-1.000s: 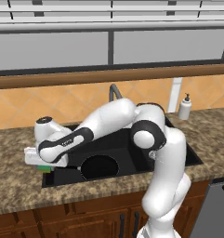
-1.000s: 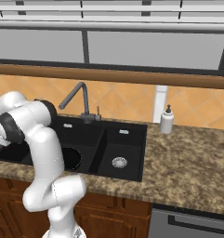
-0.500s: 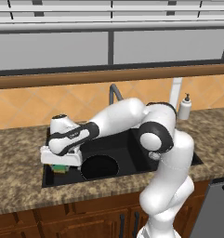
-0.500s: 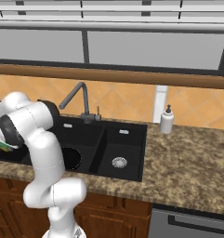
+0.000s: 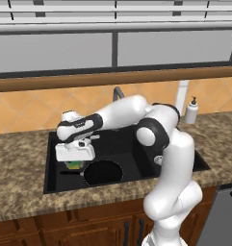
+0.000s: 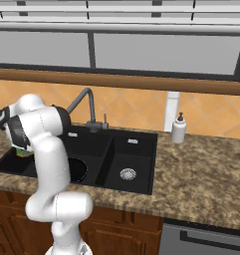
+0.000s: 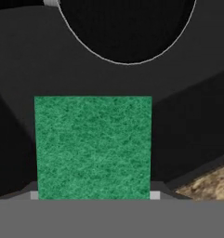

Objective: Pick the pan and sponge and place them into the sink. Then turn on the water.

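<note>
My gripper (image 5: 75,161) hangs over the left part of the black sink's (image 5: 51,166) large basin, shut on the sponge (image 5: 75,165). In the hand view the green sponge (image 7: 92,146) sits between the fingertips (image 7: 154,195), with the basin floor beneath it. The round black pan (image 5: 103,173) lies flat in the same basin, just right of the gripper; its rim (image 7: 127,28) curves across the top of the hand view. From the right base view the sponge (image 6: 23,151) peeks out behind the arm, left of the pan (image 6: 77,169). No water is in view at the faucet (image 5: 118,92).
The smaller basin (image 6: 127,174) with its silver drain lies to the right. A white soap dispenser (image 5: 191,111) stands on the speckled counter (image 5: 21,192) at the back right. The tall faucet (image 6: 84,102) rises behind the sink.
The arm has swung right with the sponge, from the sink's left edge to a spot over the large basin beside the pan. Its grip on the sponge is unchanged.
</note>
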Tool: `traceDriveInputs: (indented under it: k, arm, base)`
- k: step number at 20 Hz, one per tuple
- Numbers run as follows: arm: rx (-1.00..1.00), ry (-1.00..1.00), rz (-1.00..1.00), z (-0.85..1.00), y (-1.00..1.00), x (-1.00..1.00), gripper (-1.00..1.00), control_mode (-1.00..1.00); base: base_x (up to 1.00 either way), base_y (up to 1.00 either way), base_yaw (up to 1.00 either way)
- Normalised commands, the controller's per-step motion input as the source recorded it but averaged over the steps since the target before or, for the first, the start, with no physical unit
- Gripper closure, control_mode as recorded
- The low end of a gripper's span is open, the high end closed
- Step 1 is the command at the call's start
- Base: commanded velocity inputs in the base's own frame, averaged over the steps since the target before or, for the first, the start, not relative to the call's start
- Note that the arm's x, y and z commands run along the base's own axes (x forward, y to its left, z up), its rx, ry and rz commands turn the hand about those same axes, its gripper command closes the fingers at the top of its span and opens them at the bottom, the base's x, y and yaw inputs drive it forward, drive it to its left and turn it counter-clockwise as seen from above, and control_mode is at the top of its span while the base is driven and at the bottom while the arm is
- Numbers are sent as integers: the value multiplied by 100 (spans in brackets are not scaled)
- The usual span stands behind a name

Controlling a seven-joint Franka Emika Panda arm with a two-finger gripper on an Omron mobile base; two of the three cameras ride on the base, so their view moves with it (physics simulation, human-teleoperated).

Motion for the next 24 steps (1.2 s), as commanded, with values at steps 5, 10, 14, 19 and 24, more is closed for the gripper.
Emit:
traceDriveInputs:
  k: [5, 10, 14, 19, 24]
  arm:
    - [-13, -2, -9, -32, -24, 17, 100, -100]
    - [-10, -5, -5, -35, -6, 7, 100, -100]
    - [-1, -1, -2, -23, -4, 16, 100, -100]
    - [0, -1, 0, -22, -10, 21, 100, -100]
    - [0, -3, 0, -33, -9, 24, 100, -100]
  base:
    - [0, 0, 0]
    - [0, 0, 0]
    - [0, 0, 0]
    - [0, 0, 0]
    - [0, 0, 0]
